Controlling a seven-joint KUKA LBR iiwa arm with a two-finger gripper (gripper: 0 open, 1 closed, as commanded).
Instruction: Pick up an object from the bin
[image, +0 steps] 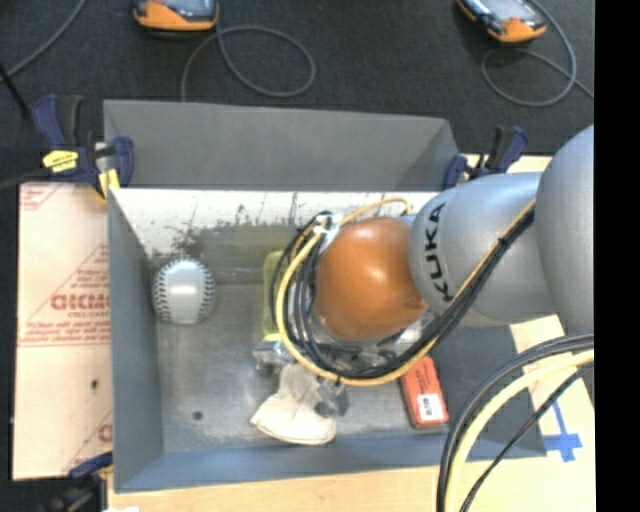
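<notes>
Cream-white crumpled soft object (292, 418), lumpy and folded, at front centre of the grey metal bin (190, 385). The gripper (326, 392) stands just above its upper right edge; how wide the gripper is cannot be told. White baseball (184, 291) well apart, left; flat orange-red rectangular block (423, 393) near, right.

Single camera above bin (205, 392), looking down, slightly oblique; whole bin in frame; arm (505, 250) enters from right
</notes>
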